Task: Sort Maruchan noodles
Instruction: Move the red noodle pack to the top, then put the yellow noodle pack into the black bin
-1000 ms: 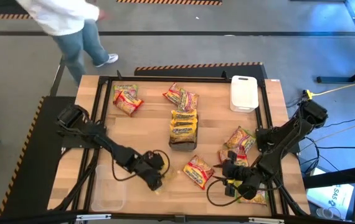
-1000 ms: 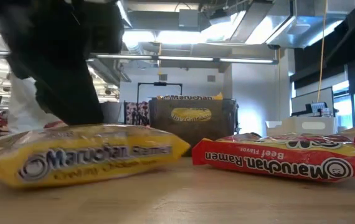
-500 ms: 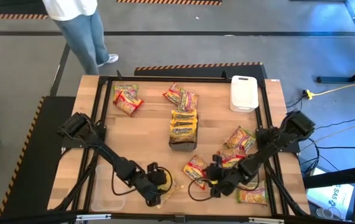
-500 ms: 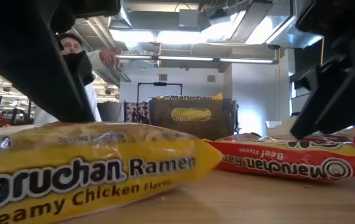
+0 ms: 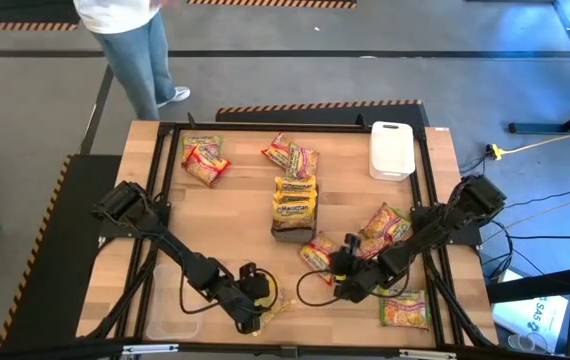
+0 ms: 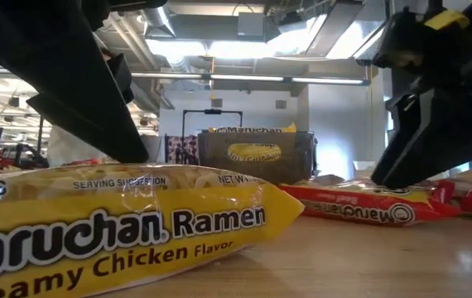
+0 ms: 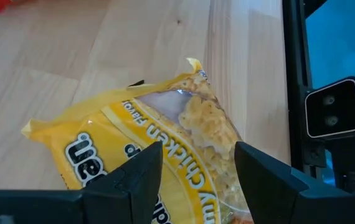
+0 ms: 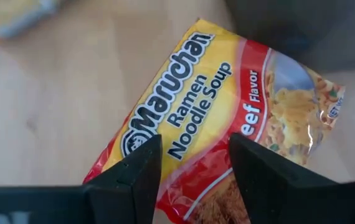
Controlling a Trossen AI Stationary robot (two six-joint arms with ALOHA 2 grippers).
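Now the left gripper (image 7: 193, 171) fingers are part open above a yellow packet (image 7: 159, 140); the right gripper (image 8: 190, 165) fingers are part open above a red packet (image 8: 227, 99).

Right pincer (image 5: 337, 277): moved inward, nudging the flat red crinkly plastic beef packet (image 5: 318, 254) along the table.
Left pincer (image 5: 261, 308): slid the yellow crinkly plastic chicken packet (image 5: 276, 305) toward the desk's (image 5: 235, 205) near edge.

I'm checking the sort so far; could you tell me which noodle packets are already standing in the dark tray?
The yellow packets at the table's middle: they stand stacked inside the dark tray, while every other packet lies loose on the wooden table.
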